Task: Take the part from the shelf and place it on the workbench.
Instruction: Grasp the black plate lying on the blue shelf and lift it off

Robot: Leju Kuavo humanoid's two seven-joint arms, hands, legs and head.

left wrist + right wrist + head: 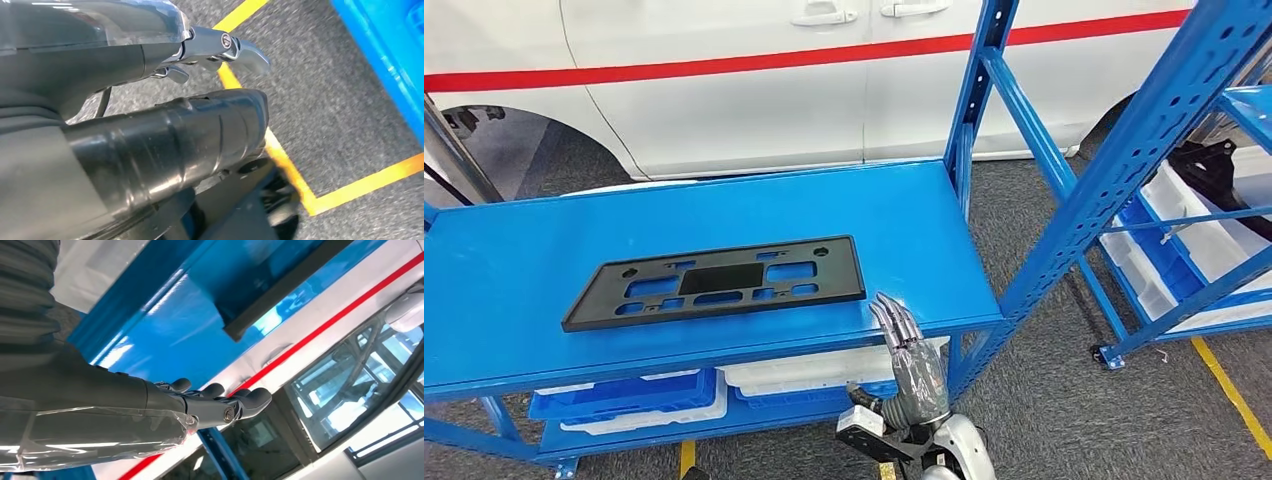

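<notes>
- A white vehicle (754, 90) with a red stripe along its side stands just behind the blue workbench (514, 260), close to its far edge.
- A blue perforated upright (972, 95) rises at the far right corner of the bench top, and a second slanted blue beam (1144, 140) crosses the view to my right, between me and the neighbouring shelf (1254, 100).
- That shelf to the right carries white and blue trays (1199, 240) on its lower level, with a dark bracket-like piece (1204, 165) lying above them; I cannot tell what it is.
- Under the bench top, a lower level holds more blue and white bins (639, 395).
- The floor is grey carpet with yellow tape lines (1229, 385); my left wrist view looks down on one such line.
- The part (719, 282) is a flat, black, long rectangular plate with several cut-out slots, small holes near its corners and a solid darker panel in its middle. It lies flat on the bench top, roughly centred, its long side running along the bench's width.
- My right hand (902, 335) is raised at the front edge of the bench, just to the right of the part's near corner and apart from it. Its fingers (250, 400) are straight and held close together, holding nothing.
- My left hand (150, 135) hangs over the floor; its fingers (240, 50) show curled slightly, with nothing in them, though I cannot tell their full pose.
</notes>
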